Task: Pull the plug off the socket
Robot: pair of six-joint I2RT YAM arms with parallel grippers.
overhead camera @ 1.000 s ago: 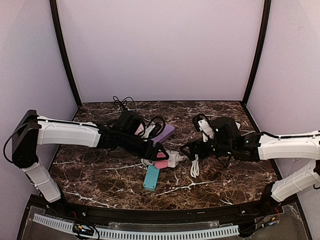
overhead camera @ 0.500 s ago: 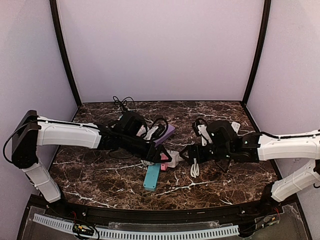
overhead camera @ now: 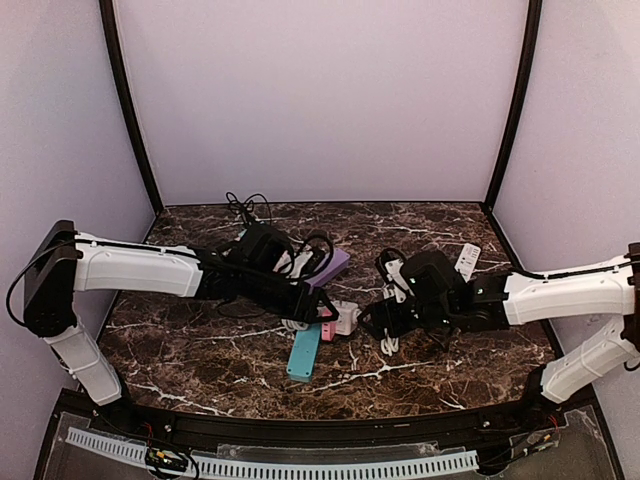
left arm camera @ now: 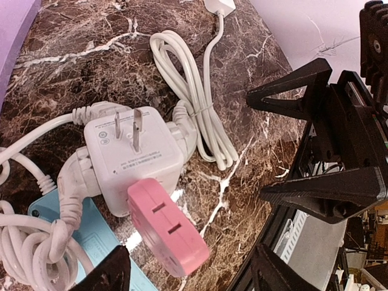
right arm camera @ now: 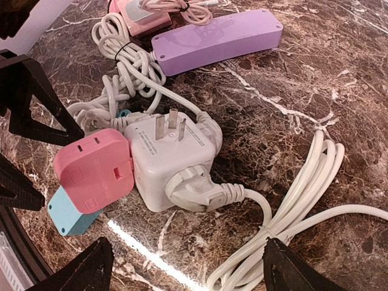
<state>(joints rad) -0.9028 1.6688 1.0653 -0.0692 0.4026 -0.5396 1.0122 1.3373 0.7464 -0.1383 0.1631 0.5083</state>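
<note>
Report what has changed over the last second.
The right gripper came down, closing in on the white adapter cube. The left gripper nudged toward it, then returned. Both are open, holding nothing. The pink plug has turned; the cube, purple strip and blue strip have not moved.

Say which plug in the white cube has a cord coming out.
The white plug, low on the cube's front in the right wrist view; its white cord runs off right. The pink plug shows only slots and no cord.
</note>
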